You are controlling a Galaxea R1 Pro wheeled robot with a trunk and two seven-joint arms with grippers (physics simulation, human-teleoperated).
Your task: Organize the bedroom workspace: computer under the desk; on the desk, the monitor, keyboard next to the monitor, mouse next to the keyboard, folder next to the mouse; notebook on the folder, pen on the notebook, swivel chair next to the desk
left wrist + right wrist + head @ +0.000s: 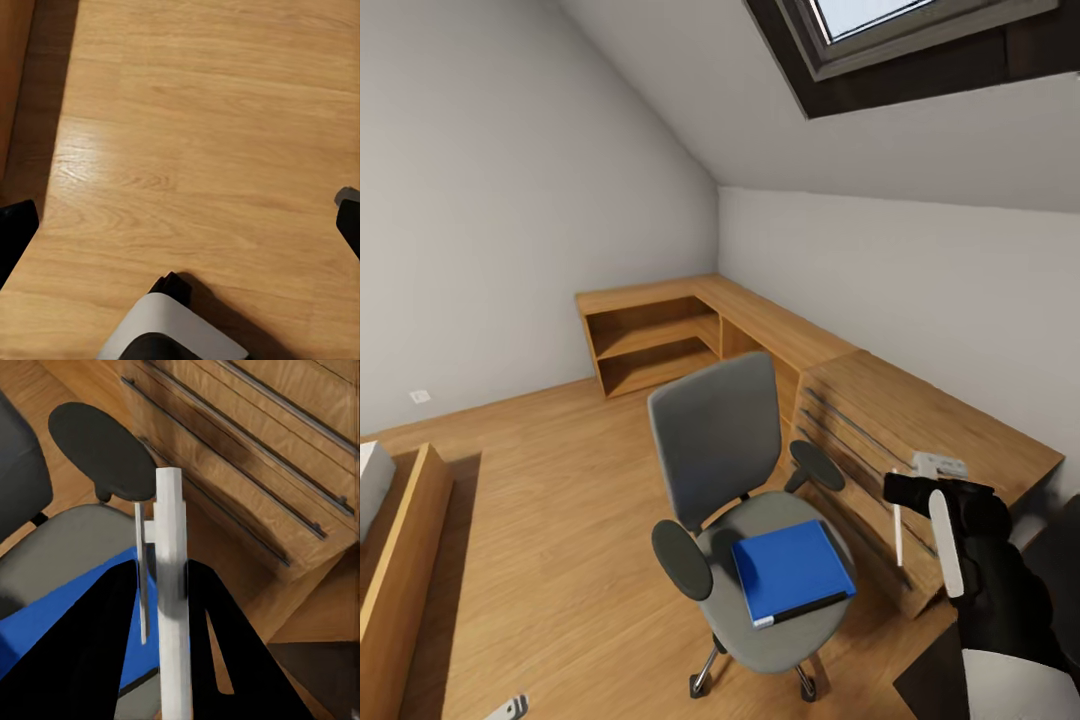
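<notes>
The right pincer (925,510) gripped the pen (897,518) above the swivel chair (745,500); a loose hold might drop it beside the folder (792,570). Left pincer's open and empty.

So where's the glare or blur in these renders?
Left wrist view: a pale sheen patch on the wood floor, grain sharp elsewhere. Right wrist view: the white stick looks smeared midway. Head view: soft overall, skylight blown white.
</notes>
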